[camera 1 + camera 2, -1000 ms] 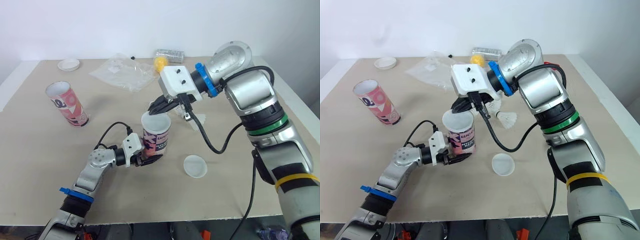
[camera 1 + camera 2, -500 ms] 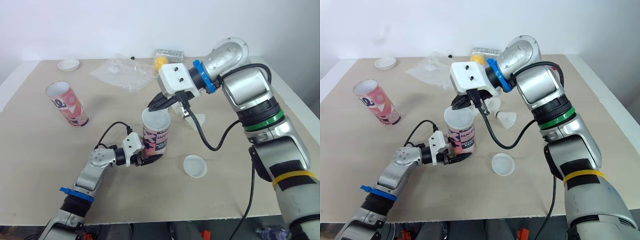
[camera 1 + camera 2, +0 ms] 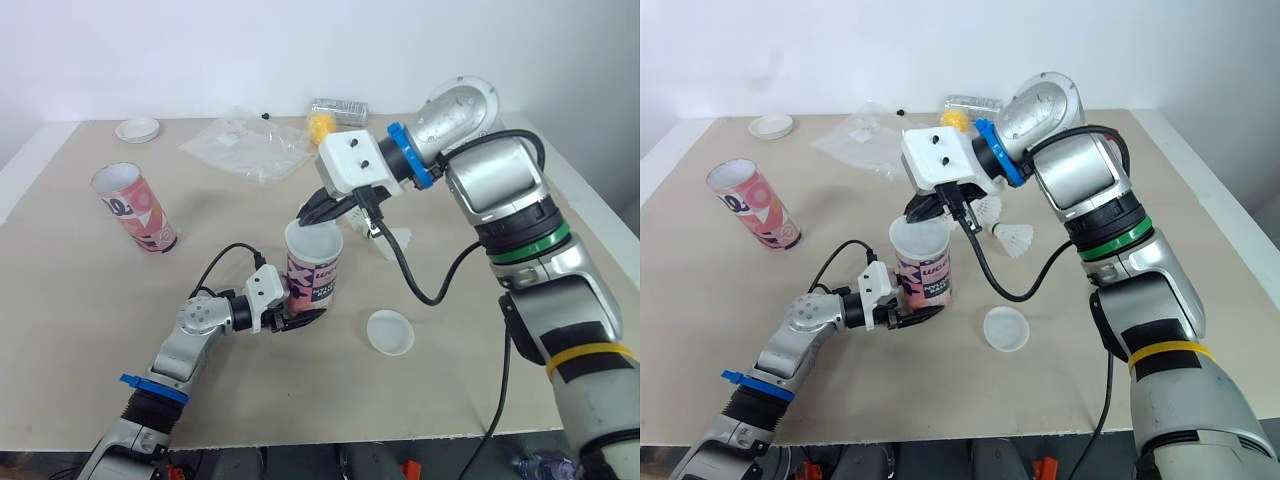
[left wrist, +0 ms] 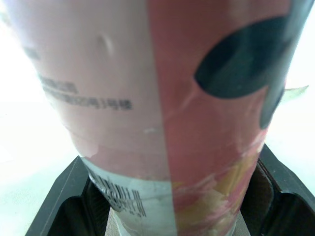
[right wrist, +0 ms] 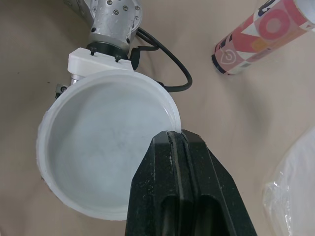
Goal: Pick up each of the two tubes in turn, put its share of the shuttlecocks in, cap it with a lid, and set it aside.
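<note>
Clamps the tube [image 3: 313, 275] low on its wall with the left tool [image 3: 300, 313], upright, around the middle of the worktop [image 3: 80, 330], nearer the front edge. Pinches a white lid [image 5: 108, 147] by its rim with the right tool [image 5: 172, 138], shut tight, directly over the tube's mouth. Could seat crooked if pressed from that one edge, or lift off with the tool on release; could also tip or slide the tube in the left grasp under a hard push. Covers whatever sits inside the held tube. Leaves the second tube [image 3: 135, 208] open-mouthed near the left edge, contents not discernible, with loose shuttlecocks [image 3: 392, 240] beyond the right tool, a spare lid [image 3: 390, 332] toward the front edge, and a third lid [image 3: 137, 129] at the far left corner.
</note>
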